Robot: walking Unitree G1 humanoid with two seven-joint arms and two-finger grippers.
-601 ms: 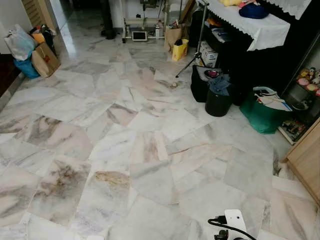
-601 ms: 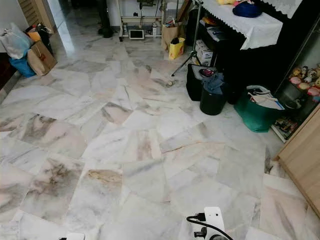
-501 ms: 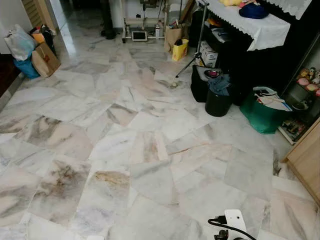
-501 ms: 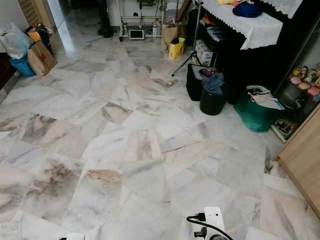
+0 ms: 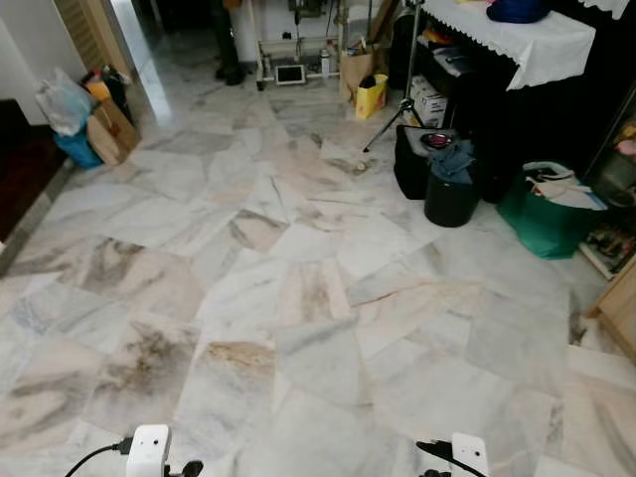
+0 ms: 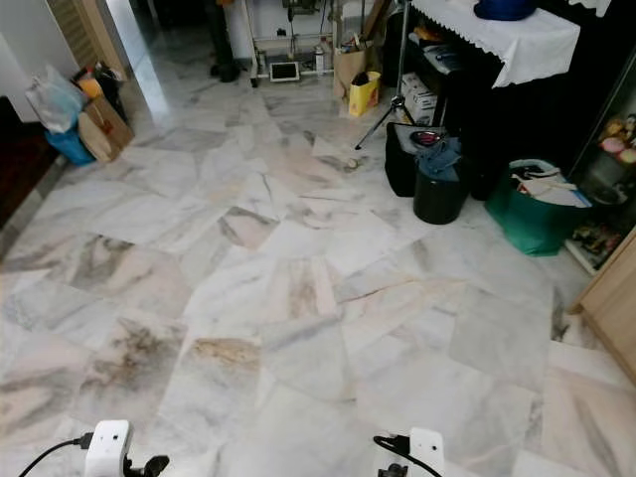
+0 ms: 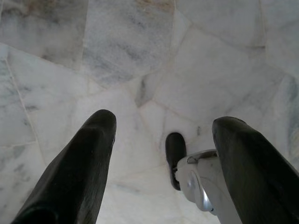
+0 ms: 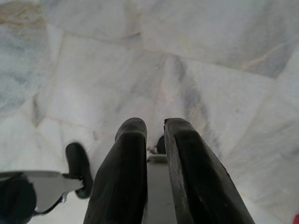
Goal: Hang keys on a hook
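While the marble floor (image 5: 298,318) is looked down upon, the left end effector (image 7: 167,122) is held low over the tiles with its two black fingers spread wide apart and nothing between them. The right end effector (image 8: 154,123) is likewise pointed at the floor, its fingers pressed almost together, and the keys (image 8: 156,157), seen as a small grey metal piece, are pinched in the narrow gap. At the far right a counter (image 5: 542,45) draped with a white cloth is seen, and near it, on the floor, a black bin (image 5: 449,199) is set just left of a green bag (image 5: 547,214). A yellow bag (image 5: 370,96) is placed farther off, and a brown paper bag (image 5: 107,129) at the far left
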